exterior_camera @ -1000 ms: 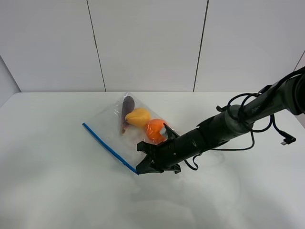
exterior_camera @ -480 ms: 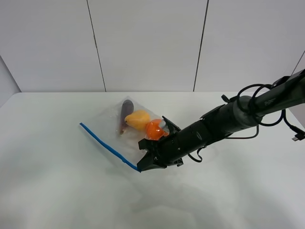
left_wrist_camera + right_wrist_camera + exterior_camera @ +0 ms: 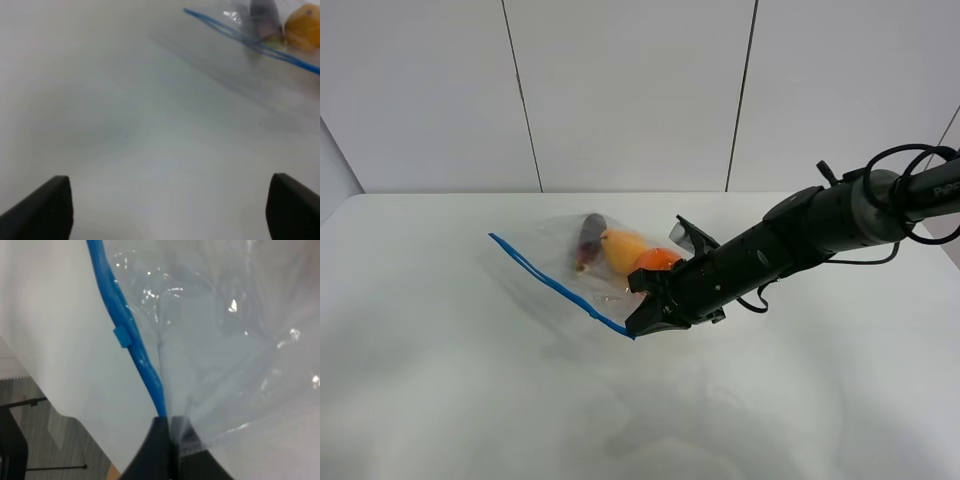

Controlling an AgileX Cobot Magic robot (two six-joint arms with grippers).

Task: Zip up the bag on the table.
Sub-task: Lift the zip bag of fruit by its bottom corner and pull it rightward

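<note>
Right wrist view: the bag, lying mid-tabletop, is held at the zip strip's end by the clenched right hand, apparently as an anchor. Next, the slider would need to be drawn along by the spread, empty left hand.

The bag is blurred; the frame edge crops it.
</note>
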